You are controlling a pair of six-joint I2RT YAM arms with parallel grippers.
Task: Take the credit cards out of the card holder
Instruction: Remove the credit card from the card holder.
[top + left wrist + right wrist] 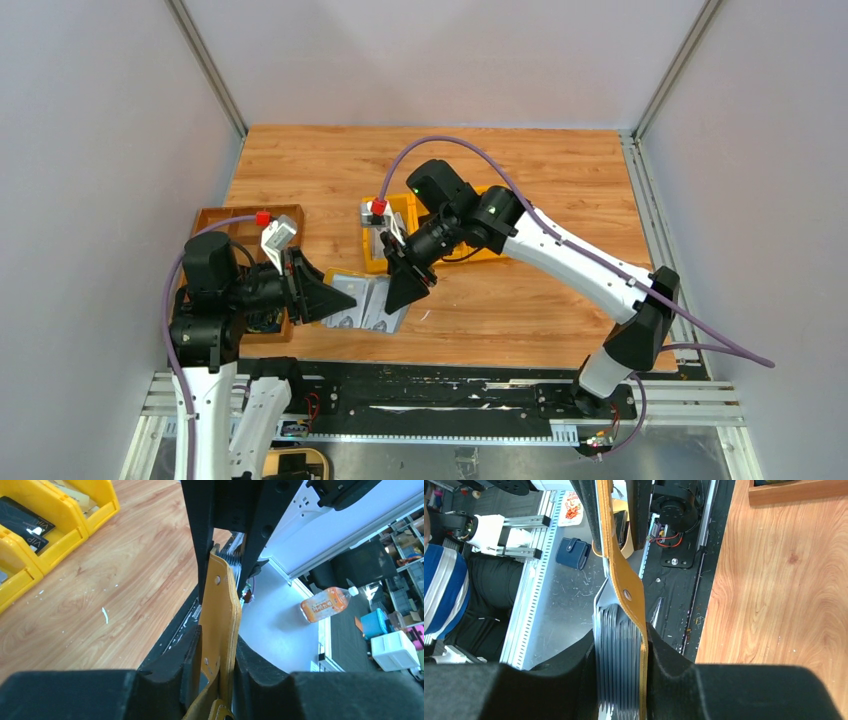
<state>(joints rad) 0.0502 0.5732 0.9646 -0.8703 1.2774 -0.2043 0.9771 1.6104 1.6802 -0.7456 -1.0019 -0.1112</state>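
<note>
Starting at the left of the wooden table, you have a brown compartment tray, contents too small to tell. Next item: the left gripper, pointing rightward, its fingers pressed on either side of one mustard-yellow flap of the card holder, pinching it. The card holder hangs spread open between the two grippers over the near part of the table, grey lining upward in the top view, a small silver rivet on its outer face. Next item: the right gripper, pointing toward the left one and clamped on the opposite end, squeezing the grey pleated pockets against the yellow outer skin. Whether cards sit in those pockets you cannot tell. Behind the right gripper stand yellow bins, one holding a black card printed VIP. Off the table: a navy wallet on a grey metal surface, and an orange drink bottle standing upright.
</note>
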